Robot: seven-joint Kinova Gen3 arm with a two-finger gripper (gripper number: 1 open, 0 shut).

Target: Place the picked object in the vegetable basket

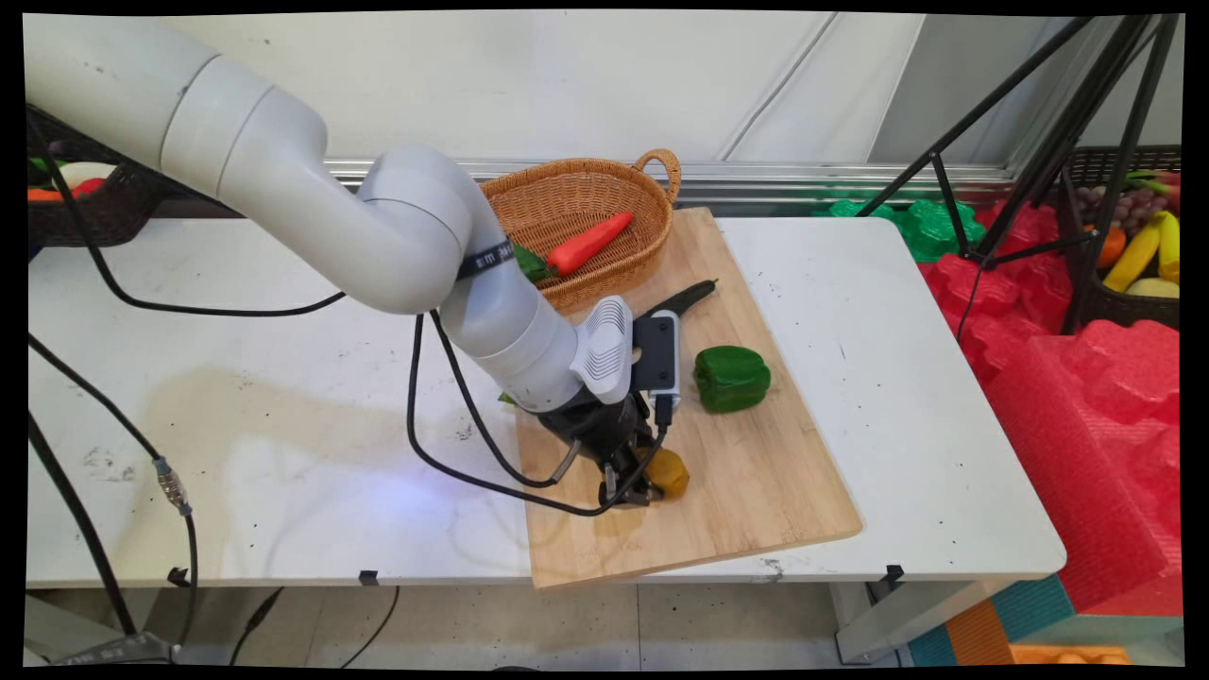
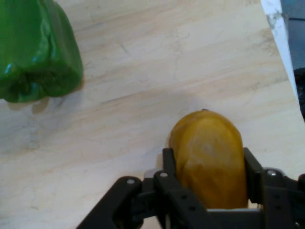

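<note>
Gripper (image 2: 207,164) fingers (image 2: 167,162) are closing on both sides of a yellow-orange fruit (image 2: 208,157), gripping it, low over the wooden cutting board (image 1: 756,472) on the bench (image 1: 283,425). Green bell pepper (image 1: 732,378) is lying near it. Carrot (image 1: 588,242) is sitting in the wicker basket (image 1: 652,203). No legible writing.

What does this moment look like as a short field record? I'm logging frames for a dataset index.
gripper: black two-finger gripper, low over the board, fingers closed against both sides of the yellow fruit
held: yellow-orange oval toy fruit, resting on the board
surface: pale wooden cutting board on white table
nearby: glossy green bell pepper, apart from the fruit
behind: woven wicker basket holding orange-red carrot
</note>
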